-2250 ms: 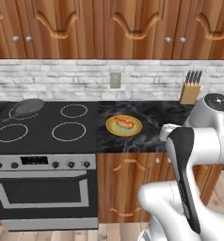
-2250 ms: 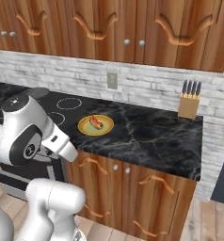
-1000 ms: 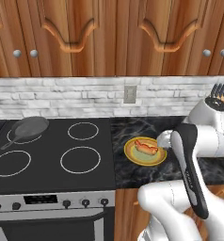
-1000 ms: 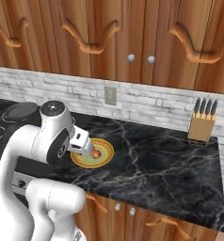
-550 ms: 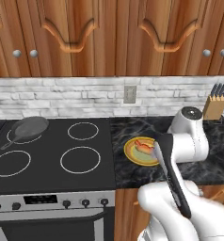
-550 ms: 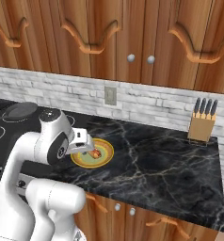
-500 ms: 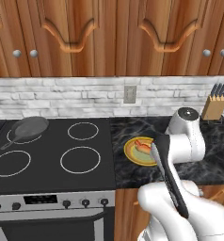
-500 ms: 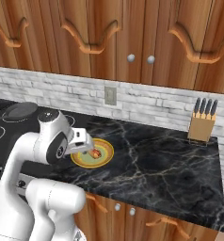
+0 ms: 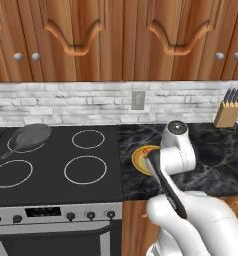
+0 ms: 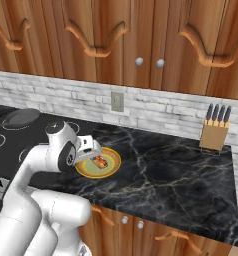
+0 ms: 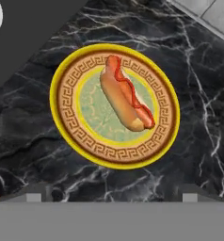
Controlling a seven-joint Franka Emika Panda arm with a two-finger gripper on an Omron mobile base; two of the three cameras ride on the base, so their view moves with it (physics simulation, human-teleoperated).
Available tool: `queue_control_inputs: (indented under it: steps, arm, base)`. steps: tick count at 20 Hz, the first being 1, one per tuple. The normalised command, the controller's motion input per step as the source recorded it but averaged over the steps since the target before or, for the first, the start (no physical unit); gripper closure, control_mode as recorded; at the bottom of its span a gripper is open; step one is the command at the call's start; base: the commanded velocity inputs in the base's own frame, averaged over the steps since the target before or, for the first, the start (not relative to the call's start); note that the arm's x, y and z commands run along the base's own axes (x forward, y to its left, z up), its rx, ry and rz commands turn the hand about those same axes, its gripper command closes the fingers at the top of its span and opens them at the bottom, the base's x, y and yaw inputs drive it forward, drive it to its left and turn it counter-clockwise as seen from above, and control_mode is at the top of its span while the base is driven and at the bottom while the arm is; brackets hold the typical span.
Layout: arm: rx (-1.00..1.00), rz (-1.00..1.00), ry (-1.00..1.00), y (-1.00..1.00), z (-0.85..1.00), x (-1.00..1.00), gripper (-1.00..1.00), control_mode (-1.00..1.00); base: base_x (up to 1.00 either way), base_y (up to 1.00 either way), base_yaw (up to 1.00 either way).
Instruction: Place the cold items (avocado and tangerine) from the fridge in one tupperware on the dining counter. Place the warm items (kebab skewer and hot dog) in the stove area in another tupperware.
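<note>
1. My base has rolled in since a couple of seconds ago; the stove (image 9: 56,165) now sits left of centre in the left base view, and the dark marble tabletop (image 10: 181,170) lies right in front of me.
2. Over the last second I've swung the arm forward and down, so the hand (image 10: 91,148) now hangs just above the yellow-rimmed plate (image 11: 67,127).
3. The hot dog (image 11: 125,96) lies on that plate, beside the stove, slantwise across my hand view and a bit above centre. Nothing is touching it yet.
4. The hand is spread as wide as it goes and holds nothing; the fingers only peek in at the bottom corners of the hand view.
5. To my mind the approach is done and the warm-item pick is next: I'd drop straight down and turn the wrist so the jaws straddle the bun across its narrow side.
6. A dark pan (image 9: 28,136) sits on the far left burner, and a knife block (image 10: 214,131) stands by the wall, well clear.
</note>
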Motion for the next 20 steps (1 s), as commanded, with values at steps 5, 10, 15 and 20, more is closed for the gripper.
queue_control_inputs:
  steps: [5,10,15,20]
  arm:
    - [0.0,0.12,0.22,0.0,-0.3,0.86,-1.0,-1.0]
    - [0.0,0.08,0.06,-0.01,-0.15,0.73,-1.0,-1.0]
    - [-0.06,0.1,0.02,0.0,-0.5,0.44,-1.0,-1.0]
    - [-0.03,0.1,0.0,0.0,-0.43,0.32,-1.0,-1.0]
  base:
    - [0.0,0.0,0.0]
    - [0.0,0.0,0.0]
    - [0.0,0.0,0.0]
    - [0.0,0.0,0.0]
